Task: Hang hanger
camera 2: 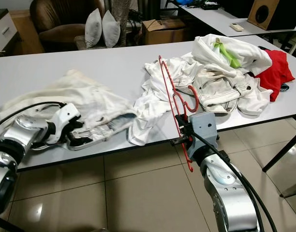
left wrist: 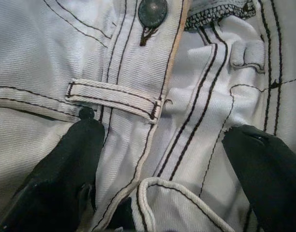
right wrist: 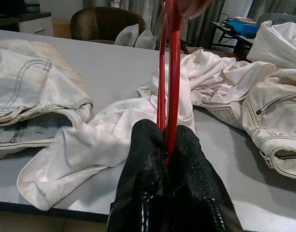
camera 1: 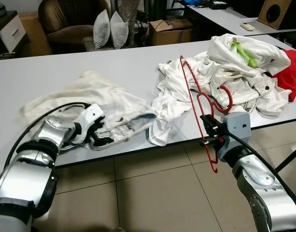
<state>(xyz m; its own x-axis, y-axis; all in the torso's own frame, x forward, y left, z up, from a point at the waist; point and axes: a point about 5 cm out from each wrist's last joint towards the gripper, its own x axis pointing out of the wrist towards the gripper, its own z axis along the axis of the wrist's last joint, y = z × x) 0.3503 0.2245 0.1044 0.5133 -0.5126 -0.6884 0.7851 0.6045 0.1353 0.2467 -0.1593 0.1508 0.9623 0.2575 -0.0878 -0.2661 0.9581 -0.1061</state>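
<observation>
Red wire hanger point(camera 1: 198, 107) is standing on edge just right of frame centre in the left eye view, hook point(camera 1: 224, 94) curling over toward the clothes pile, lower corner hanging past the table edge. Right gripper point(camera 1: 209, 130) is pinching it: fingers point(right wrist: 186, 179) are pressing together on the red wire, seen close in the right wrist view. Behind the hanger, a heap of white garments point(camera 1: 225, 72) is lying across the right half of the grey table point(camera 1: 90, 63), with a green strip point(camera 1: 244, 53) on top and a red cloth point(camera 1: 292, 72) at the far right edge. At lower left, the left gripper point(camera 1: 100, 134) is resting on white jeans point(camera 1: 90, 99) spread flat; its fingers point(left wrist: 66, 164) are spread wide, straddling the waistband, belt loop point(left wrist: 114, 99) and metal button point(left wrist: 153, 12). Upper frame: a brown armchair point(camera 1: 73, 21), two grey pillows point(camera 1: 111, 29), a cardboard box point(camera 1: 171, 31).
</observation>
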